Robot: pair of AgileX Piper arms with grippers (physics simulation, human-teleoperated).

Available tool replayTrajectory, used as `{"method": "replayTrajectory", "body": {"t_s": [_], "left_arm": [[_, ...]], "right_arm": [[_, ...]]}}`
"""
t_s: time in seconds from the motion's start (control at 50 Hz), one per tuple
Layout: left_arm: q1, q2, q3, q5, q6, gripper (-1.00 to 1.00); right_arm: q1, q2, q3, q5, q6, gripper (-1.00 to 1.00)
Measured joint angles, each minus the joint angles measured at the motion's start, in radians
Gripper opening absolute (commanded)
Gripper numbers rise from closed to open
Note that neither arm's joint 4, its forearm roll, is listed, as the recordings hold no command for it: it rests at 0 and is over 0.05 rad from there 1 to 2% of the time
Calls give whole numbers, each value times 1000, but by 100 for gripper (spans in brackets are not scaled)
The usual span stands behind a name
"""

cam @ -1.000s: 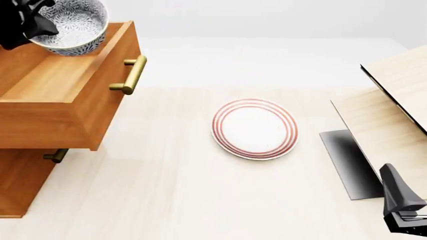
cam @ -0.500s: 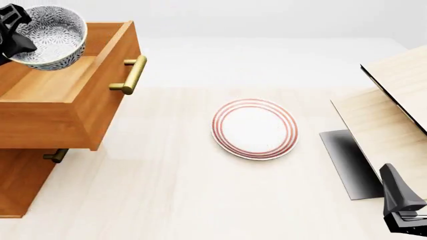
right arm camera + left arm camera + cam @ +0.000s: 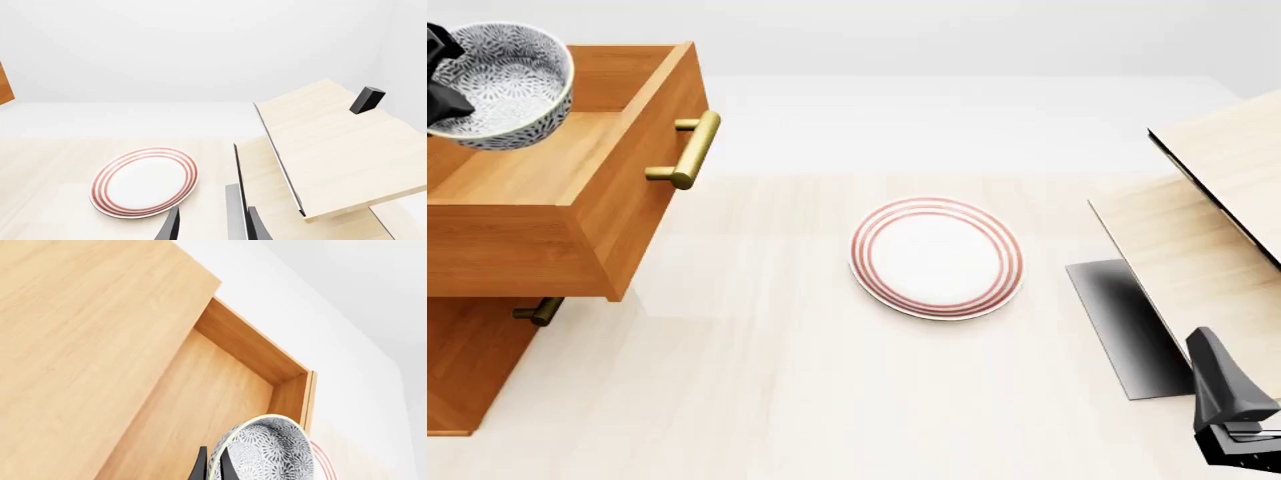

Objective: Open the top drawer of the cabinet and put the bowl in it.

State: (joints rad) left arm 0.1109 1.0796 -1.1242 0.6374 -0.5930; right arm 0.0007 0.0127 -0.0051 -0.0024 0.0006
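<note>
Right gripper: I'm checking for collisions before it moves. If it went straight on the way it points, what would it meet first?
Probably the pale wooden structure, whose lower edge lies just ahead of the right gripper. The plate sits off to the side of that line. Depth is unclear, so this is a guess.

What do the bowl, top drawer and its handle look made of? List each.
Bowl: likely glazed ceramic, white with a dense grey-blue leaf print and a smooth sheen.
Top drawer: orange-brown wood or wood veneer, faint grain, matte.
Handle: brass-like metal, a yellowish bar with soft highlights.
</note>
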Motion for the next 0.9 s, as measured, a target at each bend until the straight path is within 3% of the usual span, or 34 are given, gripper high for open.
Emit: {"method": "replayTrajectory", "body": {"t_s": [0.9], "left_arm": [[29,226,-61,-114,-7,-100]], "right_arm": [[0,0,0,0,0,100]]}}
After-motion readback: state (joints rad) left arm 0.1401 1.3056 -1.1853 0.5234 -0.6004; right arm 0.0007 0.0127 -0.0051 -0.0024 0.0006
